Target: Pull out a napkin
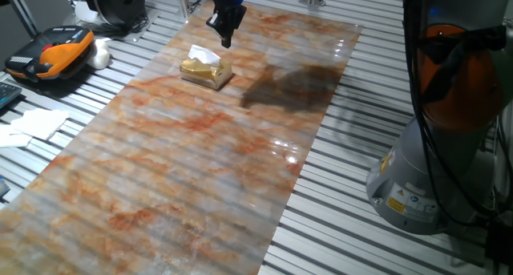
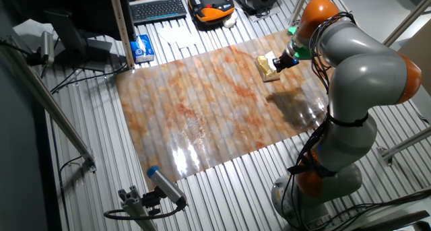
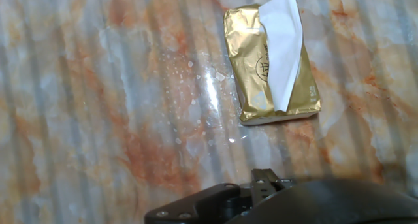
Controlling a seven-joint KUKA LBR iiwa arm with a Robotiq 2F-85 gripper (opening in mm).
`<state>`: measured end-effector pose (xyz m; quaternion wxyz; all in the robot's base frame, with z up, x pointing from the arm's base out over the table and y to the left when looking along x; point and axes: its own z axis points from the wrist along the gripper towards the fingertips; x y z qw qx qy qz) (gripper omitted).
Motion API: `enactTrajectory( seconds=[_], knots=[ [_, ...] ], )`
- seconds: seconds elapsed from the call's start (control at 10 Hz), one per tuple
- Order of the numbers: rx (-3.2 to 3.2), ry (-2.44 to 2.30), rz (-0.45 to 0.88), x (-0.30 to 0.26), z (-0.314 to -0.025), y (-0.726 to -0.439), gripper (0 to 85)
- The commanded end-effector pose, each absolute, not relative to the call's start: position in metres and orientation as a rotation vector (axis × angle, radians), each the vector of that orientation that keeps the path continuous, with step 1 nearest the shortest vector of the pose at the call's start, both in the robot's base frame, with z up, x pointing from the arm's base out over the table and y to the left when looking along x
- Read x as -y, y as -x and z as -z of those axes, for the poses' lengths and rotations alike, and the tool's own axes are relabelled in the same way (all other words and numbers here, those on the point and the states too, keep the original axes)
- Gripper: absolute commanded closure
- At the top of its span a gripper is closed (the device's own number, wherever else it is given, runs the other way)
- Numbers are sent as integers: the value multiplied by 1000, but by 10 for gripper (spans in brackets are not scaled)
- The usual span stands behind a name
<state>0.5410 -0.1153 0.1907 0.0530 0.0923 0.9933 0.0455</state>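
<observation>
Thin white tissue napkin [image 3: 282, 46] sticks up from the slot of a small golden rectangular tissue box [image 3: 251, 67] lying on the glossy orange-marbled table mat [image 1: 200, 171]. Black two-finger gripper [image 1: 225, 36] hovers above the box, apart from it; its jaws are shut.

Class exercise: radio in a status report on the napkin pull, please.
Gripper above the box, holding nothing; jaws shut. Napkin sticking out of the gold box, not pulled. Nothing in the way.
</observation>
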Motion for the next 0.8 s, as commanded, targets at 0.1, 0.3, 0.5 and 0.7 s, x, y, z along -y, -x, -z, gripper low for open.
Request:
enactTrajectory(
  seconds=[0.1,0.3,0.5,0.7],
  knots=[
    [-3016,-303,-138,115,-190,-543,850],
    [-3015,-278,-108,115,-190,-543,850],
    [-3015,-282,-118,115,-191,-542,850],
    [-3016,-282,-123,114,-191,-542,850]
  ],
)
